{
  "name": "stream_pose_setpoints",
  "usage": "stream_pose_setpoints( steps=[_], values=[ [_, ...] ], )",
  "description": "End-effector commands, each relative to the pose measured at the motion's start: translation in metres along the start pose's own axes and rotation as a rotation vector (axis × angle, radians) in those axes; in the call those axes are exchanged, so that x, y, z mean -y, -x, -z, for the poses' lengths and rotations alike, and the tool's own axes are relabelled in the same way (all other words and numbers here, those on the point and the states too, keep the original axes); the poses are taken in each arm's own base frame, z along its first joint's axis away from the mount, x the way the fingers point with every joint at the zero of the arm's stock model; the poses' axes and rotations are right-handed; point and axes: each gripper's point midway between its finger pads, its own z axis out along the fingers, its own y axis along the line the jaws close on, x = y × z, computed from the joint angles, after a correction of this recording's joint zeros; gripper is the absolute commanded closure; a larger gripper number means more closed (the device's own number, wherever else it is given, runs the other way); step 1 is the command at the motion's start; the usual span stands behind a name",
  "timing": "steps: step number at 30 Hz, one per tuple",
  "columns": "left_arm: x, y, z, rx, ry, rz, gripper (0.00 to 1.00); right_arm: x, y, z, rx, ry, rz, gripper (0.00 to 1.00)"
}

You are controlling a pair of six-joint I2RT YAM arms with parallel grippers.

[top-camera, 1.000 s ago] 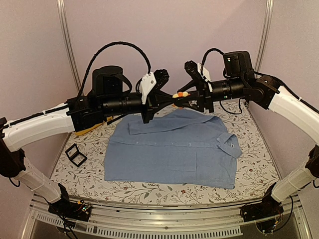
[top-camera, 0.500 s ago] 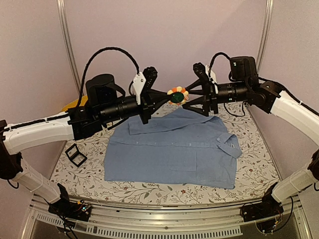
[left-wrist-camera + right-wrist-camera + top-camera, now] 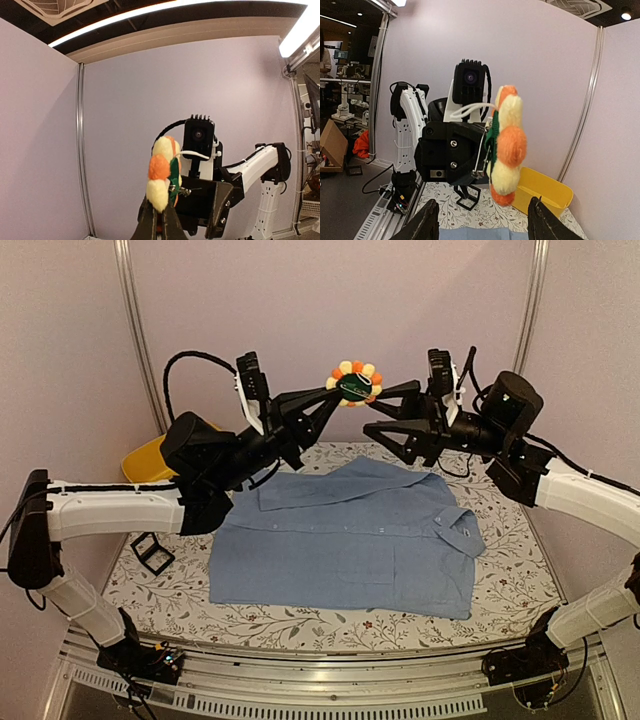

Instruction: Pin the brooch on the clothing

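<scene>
The brooch [image 3: 355, 383] is a ring of orange and pale yellow pompoms on a green backing, held high in the air above the back of the table. My left gripper [image 3: 335, 392] is shut on its lower edge; in the left wrist view the closed fingers [image 3: 161, 212] pinch a yellow pompom of the brooch [image 3: 165, 172]. My right gripper [image 3: 372, 412] is open, facing the brooch [image 3: 507, 145] from the right without touching it, with its jaws wide apart. A metal pin shows on the brooch's back. The light blue shirt [image 3: 350, 540] lies flat on the table below.
A yellow basin [image 3: 150, 455] stands at the back left, also in the right wrist view [image 3: 542, 192]. A small black square box [image 3: 152, 550] sits left of the shirt. The floral tablecloth [image 3: 510, 590] shows around the shirt. Walls close the back and sides.
Both arms have lifted and tilted upward, carrying the brooch from already well above the table to a little higher. The left gripper still holds it. The shirt has not moved.
</scene>
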Motion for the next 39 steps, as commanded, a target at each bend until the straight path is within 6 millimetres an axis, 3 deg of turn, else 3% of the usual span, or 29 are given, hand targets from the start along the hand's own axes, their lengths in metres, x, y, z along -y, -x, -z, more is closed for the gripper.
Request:
stream_pose_setpoints(
  steps=[1,11,22,26,31,32,35,37,39],
  values=[
    [0.006,0.024,-0.005,0.102,-0.068,0.041,1.00,-0.014,0.043,0.001,0.145,0.051,0.039,0.44],
    [0.007,0.016,-0.010,0.085,-0.089,0.072,1.00,-0.013,0.044,-0.012,0.159,0.066,0.036,0.68],
    [0.005,0.006,-0.012,0.056,-0.090,0.081,1.00,-0.010,0.043,-0.017,0.167,0.070,0.029,0.80],
    [0.005,0.007,-0.011,0.055,-0.089,0.078,1.00,-0.009,0.041,-0.018,0.163,0.069,0.025,1.00],
    [0.003,0.002,-0.010,0.029,-0.090,0.085,1.00,-0.007,0.038,-0.018,0.138,0.056,0.016,1.00],
    [0.002,-0.001,-0.009,0.011,-0.088,0.084,0.94,-0.007,0.035,-0.018,0.121,0.052,0.009,1.00],
    [-0.007,-0.013,0.001,-0.084,-0.067,0.053,0.47,-0.002,0.029,-0.009,0.042,0.046,-0.011,1.00],
    [-0.013,-0.021,0.011,-0.178,-0.039,0.008,0.32,0.001,0.025,0.001,-0.048,0.061,-0.039,1.00],
    [-0.020,-0.033,0.021,-0.303,-0.001,-0.079,0.25,0.004,0.011,0.011,-0.168,0.063,-0.066,1.00]
  ],
)
